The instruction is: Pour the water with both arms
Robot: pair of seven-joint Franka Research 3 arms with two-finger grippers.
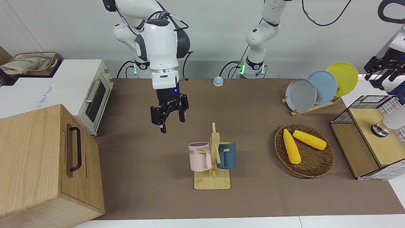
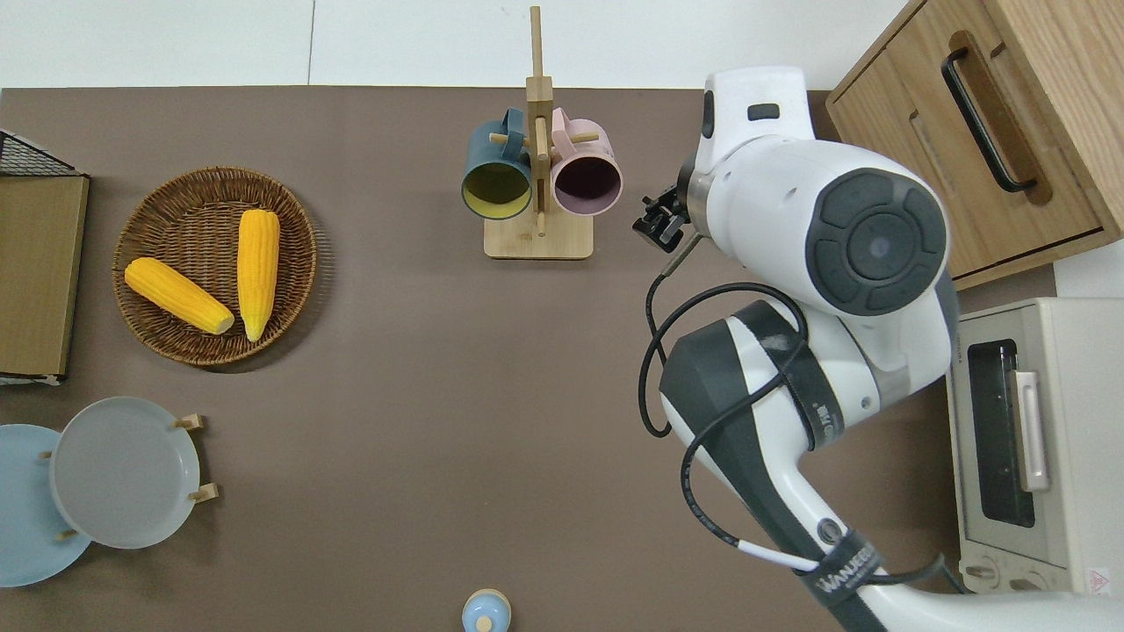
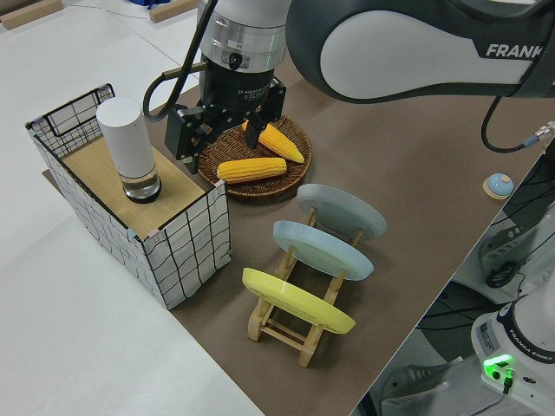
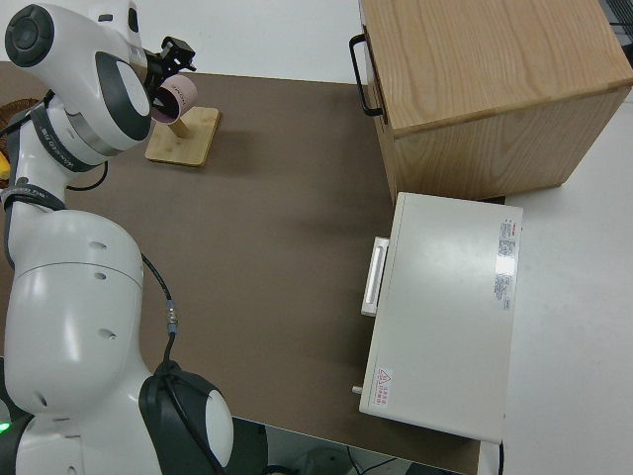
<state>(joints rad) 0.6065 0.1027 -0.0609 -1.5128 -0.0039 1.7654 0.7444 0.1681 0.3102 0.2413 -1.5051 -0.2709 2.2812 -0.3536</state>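
Both arms: two white Franka arms, logged as I see them from the remote station.

- Right gripper (image 1: 172,124): I read it hanging in the air with its fingers apart and nothing between them. From overhead it sits over bare brown table mat (image 2: 395,439), just beside the pink mug (image 2: 587,179), toward the right arm's end of the table.
- Left gripper (image 3: 221,139): fingers apart and empty, as far as I can make out from the left side view. It hangs close to the white cylindrical bottle (image 3: 128,143), between that and the wicker basket (image 3: 299,143). The overhead view does not show this gripper, so I cannot say what lies under it.
- White cylindrical bottle: upright on a wooden board inside the wire-grid crate (image 3: 186,251), at the left arm's end of the table.
- Wooden mug rack (image 1: 212,180): carries the pink mug on one side and a dark blue mug (image 1: 226,155) on the other, both hung by their handles with mouths toward the robots.
- Wicker basket: holds two corn cobs (image 1: 291,146), lying side by side and angled apart.
- Plate rack (image 3: 295,325): a grey plate (image 1: 300,95), a light blue plate (image 1: 323,86) and a yellow plate (image 1: 343,77), standing on edge, nearer to the robots than the basket.
- Small blue bell (image 1: 218,81): on the mat, between the two arm bases.
- White toaster oven (image 1: 90,91) and wooden cabinet with a black handle (image 1: 47,164): at the right arm's end, the cabinet farther from the robots.
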